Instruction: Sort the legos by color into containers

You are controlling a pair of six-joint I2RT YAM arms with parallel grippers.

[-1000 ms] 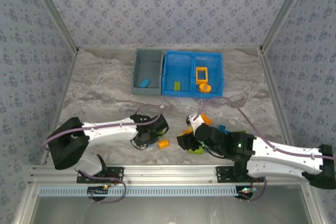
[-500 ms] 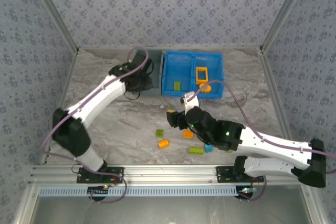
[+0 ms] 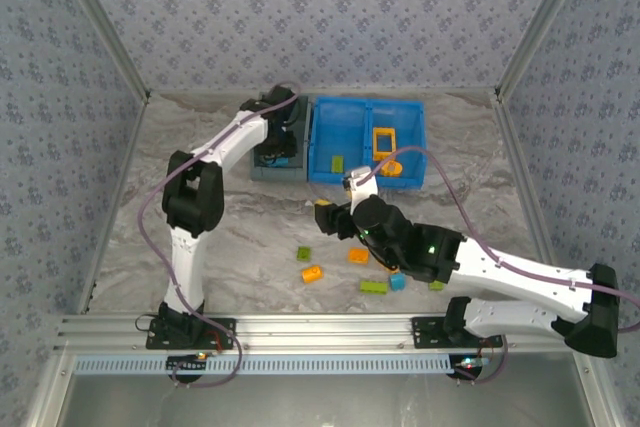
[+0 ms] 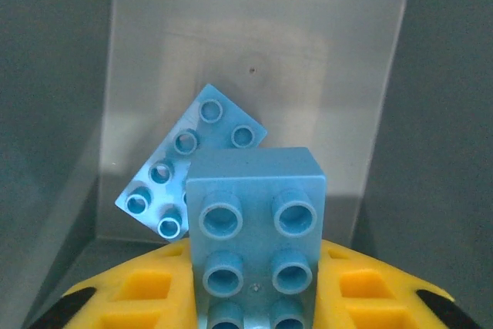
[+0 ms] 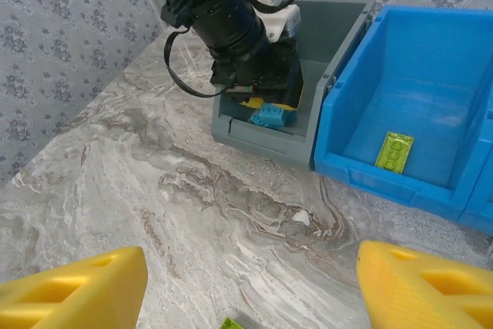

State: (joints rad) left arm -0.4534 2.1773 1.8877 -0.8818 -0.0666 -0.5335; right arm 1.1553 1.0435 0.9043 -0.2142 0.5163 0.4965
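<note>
1. The left gripper (image 4: 258, 290) hangs inside the grey bin (image 3: 276, 173) at the far side of the marbled table (image 3: 200, 207). A blue brick (image 4: 258, 190) sits between its yellow fingers (image 4: 131, 290). Whether they clamp the brick or merely flank it cannot be told.
2. A flat blue plate (image 4: 189, 163) lies askew on the bin floor, just behind that brick.
3. The right gripper (image 5: 250, 283) hovers over the middle of the table, near the blue bin (image 3: 362, 179). Its fingers are spread wide with nothing between them.
4. The blue bin stands against the grey bin's right side. A lime green plate (image 5: 394, 152) lies in its left compartment. An orange frame (image 3: 385, 139) and an orange piece (image 3: 391, 167) lie in its right one.
5. Loose legos lie scattered near the arms' bases:
   - a small green brick (image 3: 303, 253)
   - an orange brick (image 3: 312, 273)
   - a second orange brick (image 3: 358, 255)
   - a long green brick (image 3: 373, 287)
   - a small blue brick (image 3: 397, 281)
   - a green bit (image 3: 436, 285)
</note>
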